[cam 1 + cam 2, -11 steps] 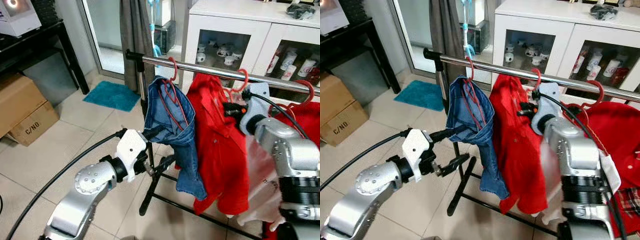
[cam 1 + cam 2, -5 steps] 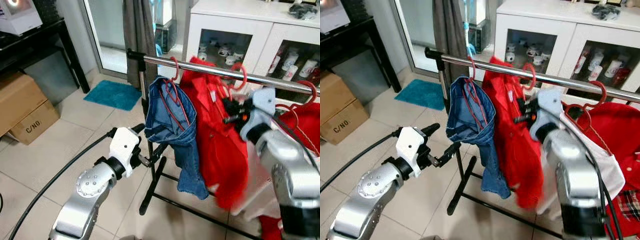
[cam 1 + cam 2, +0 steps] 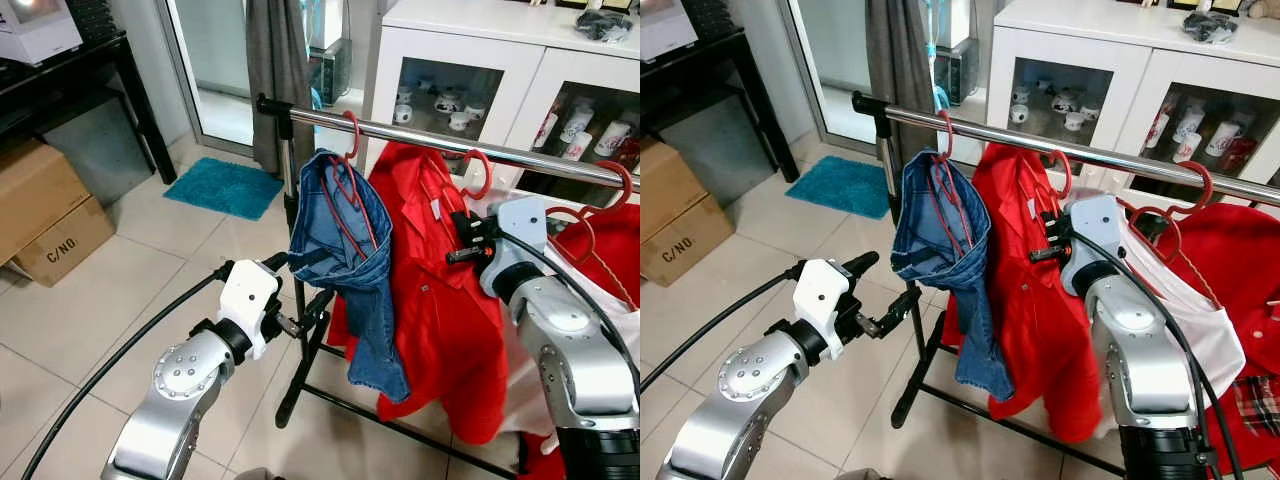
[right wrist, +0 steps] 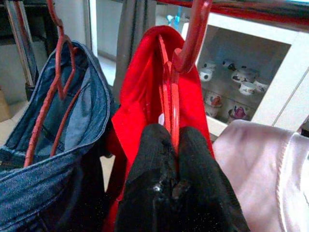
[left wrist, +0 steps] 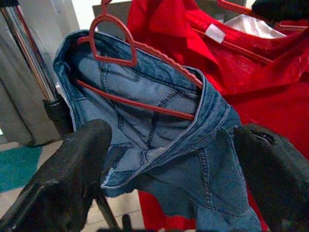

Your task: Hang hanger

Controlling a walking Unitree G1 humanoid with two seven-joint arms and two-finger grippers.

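Now hooked on the rail (image 3: 440, 139), the red hanger (image 4: 170, 96) stays clamped in my right hand (image 4: 173, 159); my left hand (image 3: 878, 295) hovers with fingers apart beside the jeans (image 3: 340, 240).

You are in a home living area: note the tiled floor (image 3: 150, 260), a chrome clothes rail (image 3: 420, 138) hung with garments, a white glass-fronted cabinet (image 3: 520, 40) of cups, a teal mat (image 3: 222, 188) and cardboard boxes (image 3: 45, 215).
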